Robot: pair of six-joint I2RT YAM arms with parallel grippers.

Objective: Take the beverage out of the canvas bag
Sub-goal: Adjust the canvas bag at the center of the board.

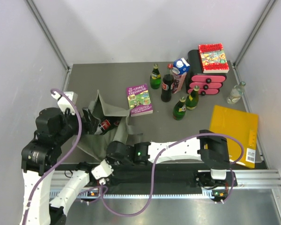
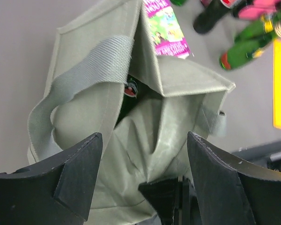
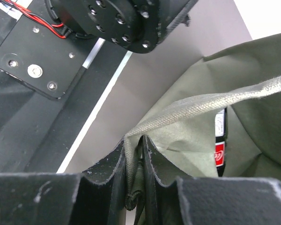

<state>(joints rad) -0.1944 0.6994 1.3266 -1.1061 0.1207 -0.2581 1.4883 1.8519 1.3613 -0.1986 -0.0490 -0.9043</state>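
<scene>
The olive canvas bag (image 1: 113, 123) lies crumpled at the table's near left, its mouth facing up. Inside it lies the beverage (image 1: 104, 125), a dark cola bottle with a red label; it shows deep in the opening in the left wrist view (image 2: 130, 89) and beside a strap in the right wrist view (image 3: 219, 154). My left gripper (image 1: 87, 121) is open at the bag's left side, its fingers (image 2: 65, 180) spread over the cloth (image 2: 145, 122) with nothing between them. My right gripper (image 3: 134, 146) is shut on the bag's near rim where the strap (image 3: 196, 107) joins it.
A purple book (image 1: 139, 99) lies just right of the bag. Further back stand green bottles (image 1: 155, 77), a cola bottle (image 1: 166, 85), a carton (image 1: 180, 74) and a pink drawer box (image 1: 206, 79). A clear bottle (image 1: 235, 93) and a yellow folder (image 1: 234, 131) are at the right.
</scene>
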